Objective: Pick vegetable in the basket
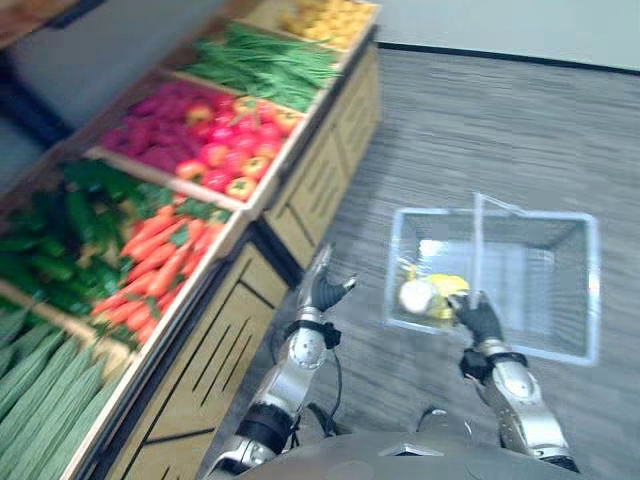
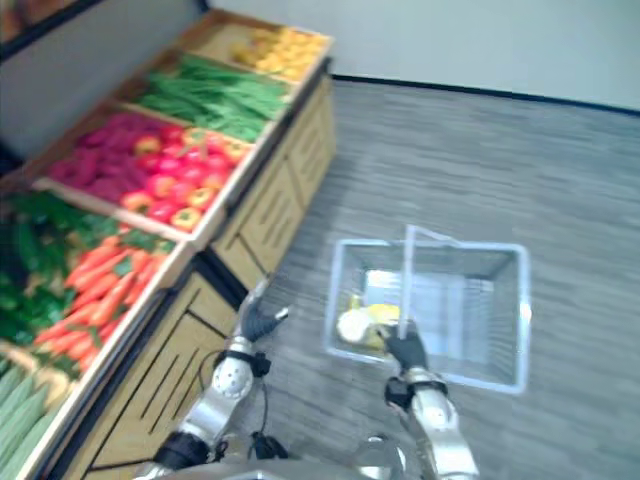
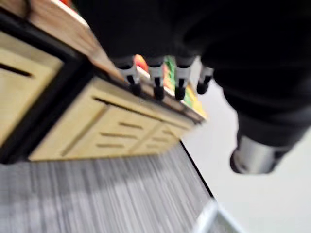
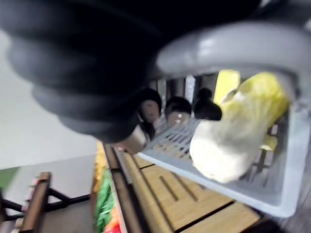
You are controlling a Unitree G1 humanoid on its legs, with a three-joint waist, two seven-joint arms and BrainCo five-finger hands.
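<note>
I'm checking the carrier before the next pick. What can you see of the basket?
The basket is a rectangular, pale grey plastic crate with slotted walls and a thin handle raised upright. The right hand is curled round that handle, over the grey floor. A pale yellow-green vegetable lies in one corner.

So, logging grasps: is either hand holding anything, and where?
The right hand grips the basket by its handle; the left hand holds nothing.
</note>
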